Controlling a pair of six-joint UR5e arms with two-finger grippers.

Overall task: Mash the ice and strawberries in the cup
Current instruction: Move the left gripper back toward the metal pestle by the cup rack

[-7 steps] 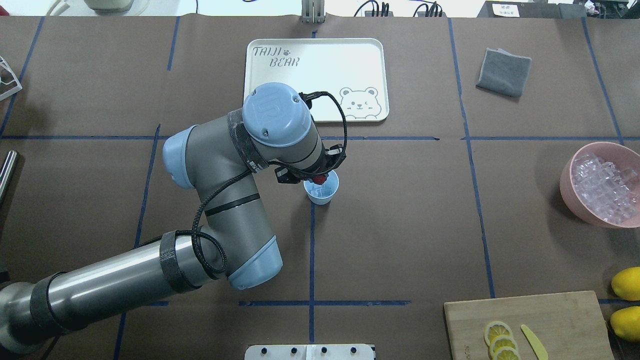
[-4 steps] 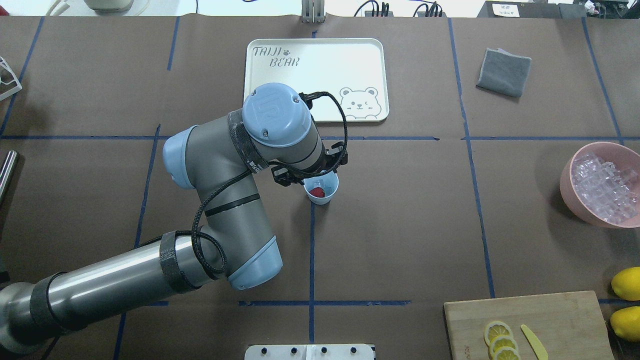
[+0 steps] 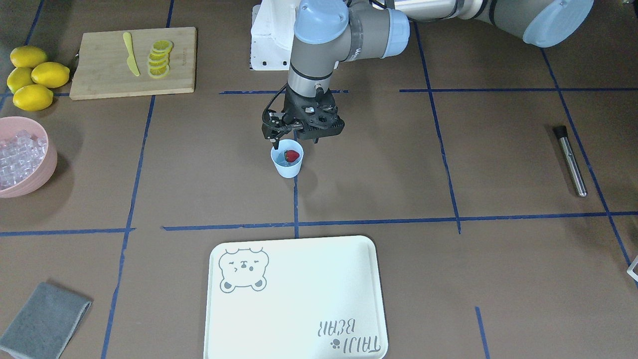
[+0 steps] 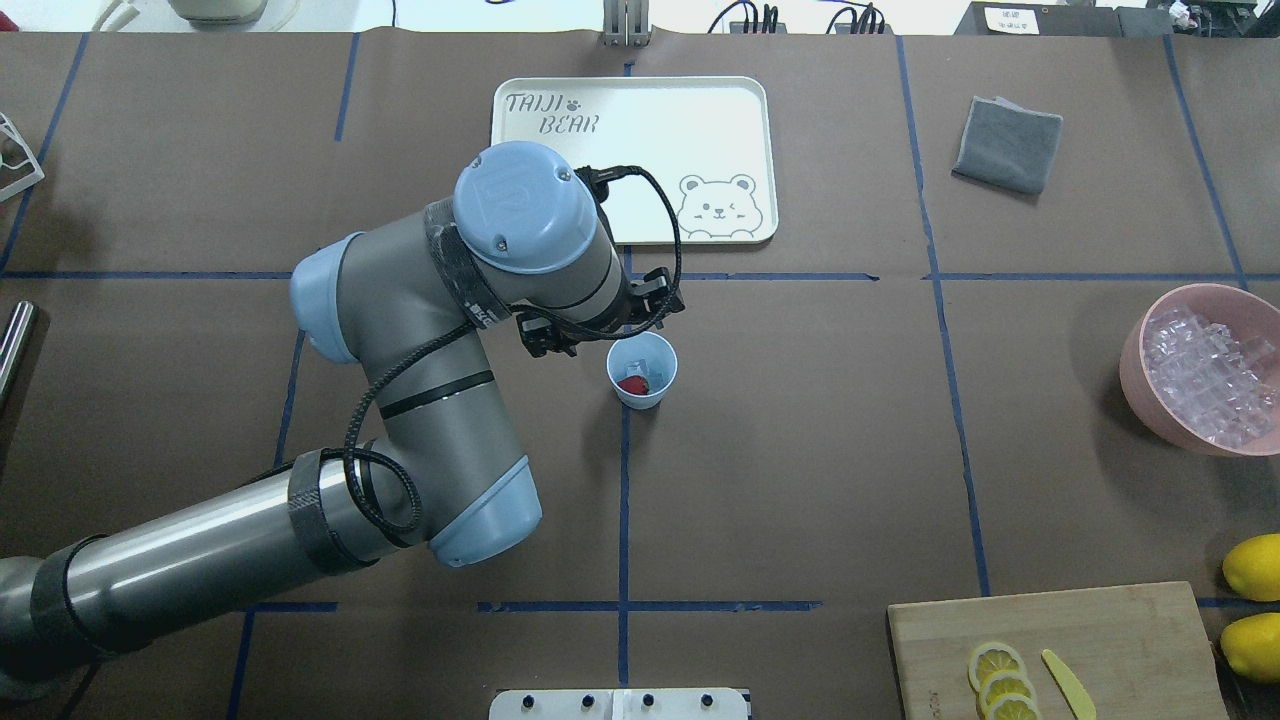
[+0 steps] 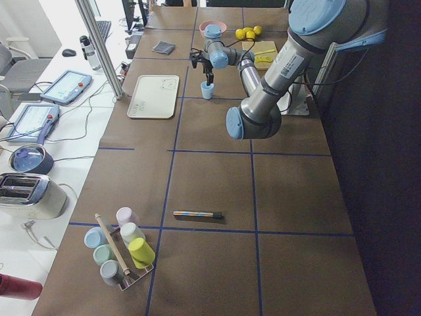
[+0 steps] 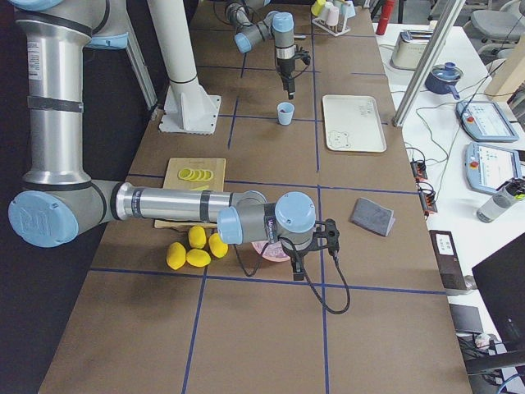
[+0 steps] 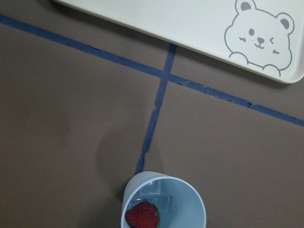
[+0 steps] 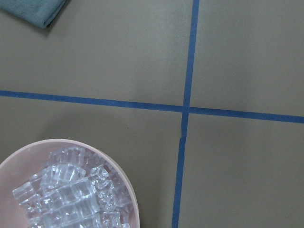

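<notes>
The pale blue cup [image 4: 655, 393] stands at the table's middle on a blue tape line, also in the front view [image 3: 286, 170] and the left wrist view [image 7: 190, 199]. A red strawberry [image 4: 632, 384] lies inside it on clear ice cubes [image 4: 643, 361]. My left gripper [image 3: 295, 141] hangs open and empty just above the cup's robot-side rim. My right gripper [image 6: 297, 264] shows clearly only in the right side view, over the pink bowl [image 4: 1132, 352] of ice [image 4: 1205, 375]; I cannot tell if it is open.
A white bear tray [image 4: 630, 160] lies beyond the cup. A metal rod [image 3: 570, 159] lies on my left side. A cutting board [image 4: 1100, 640] with lemon slices and a yellow knife, lemons [image 4: 1252, 566] and a grey cloth [image 4: 1008, 143] are on my right.
My left gripper held the strawberry over the cup, let it drop in, and has since risen a little.
</notes>
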